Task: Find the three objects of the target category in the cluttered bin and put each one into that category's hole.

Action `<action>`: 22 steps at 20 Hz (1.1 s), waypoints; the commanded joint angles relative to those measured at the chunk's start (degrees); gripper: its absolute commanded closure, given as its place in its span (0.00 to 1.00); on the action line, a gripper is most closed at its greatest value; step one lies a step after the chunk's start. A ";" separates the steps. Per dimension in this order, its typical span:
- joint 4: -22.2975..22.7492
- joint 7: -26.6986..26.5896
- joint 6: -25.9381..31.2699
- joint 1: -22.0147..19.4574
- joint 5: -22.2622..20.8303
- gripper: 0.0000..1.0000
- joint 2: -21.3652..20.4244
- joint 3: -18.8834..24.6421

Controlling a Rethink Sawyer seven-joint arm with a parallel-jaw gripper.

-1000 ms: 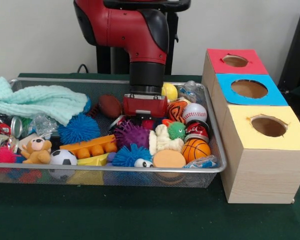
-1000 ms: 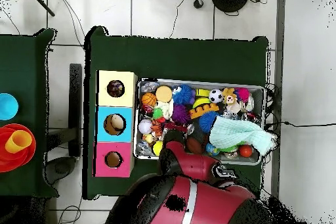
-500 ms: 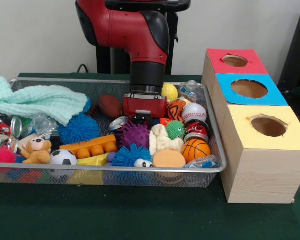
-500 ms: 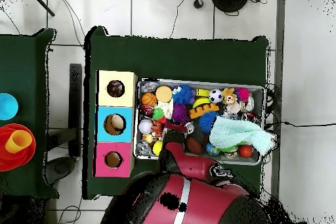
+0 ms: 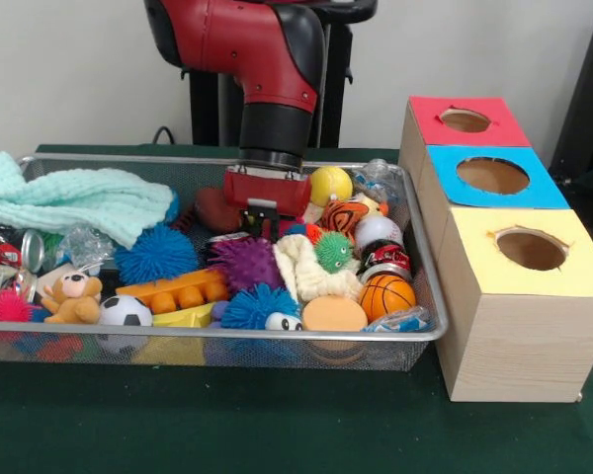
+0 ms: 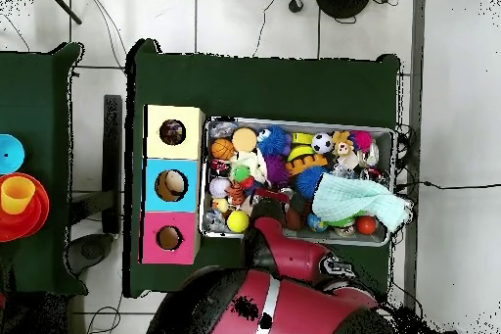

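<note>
the arm (image 5: 267, 59) has risen a little over the mesh bin (image 5: 427, 296), and the pincer (image 5: 261, 221) hangs low over the middle of the clutter, just above the purple spiky ball (image 5: 245, 263) and beside the brown football (image 5: 213, 210). its fingers have closed, but whether they hold anything, i cannot tell; the red wrist block hides most of them in both views. the three holes sit in the box (image 5: 514, 316) beside the bin: red (image 5: 465, 119), blue (image 5: 492, 175) and yellow (image 5: 531, 249). the target category is not marked, but the sports balls look a likely set: a basketball (image 5: 386, 295), a baseball (image 5: 376, 230), a soccer ball (image 5: 125, 311) and a yellow ball (image 5: 330, 185) all lie in the bin. the step in hand seems to be picking one thing out of the pile. to do it well, choose a piece lying on top with free room on two sides, descend straight, and close only on that piece, since the spiky balls and the white plush (image 5: 306, 272) crowd close and could be caught along with it. lift well clear of the bin's rim before crossing toward the box. the green cloth (image 5: 69, 197) covers one corner and may hide more.
</note>
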 commanded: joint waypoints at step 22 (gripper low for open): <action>1.02 5.68 14.51 -9.89 -8.83 1.00 -13.12 -3.15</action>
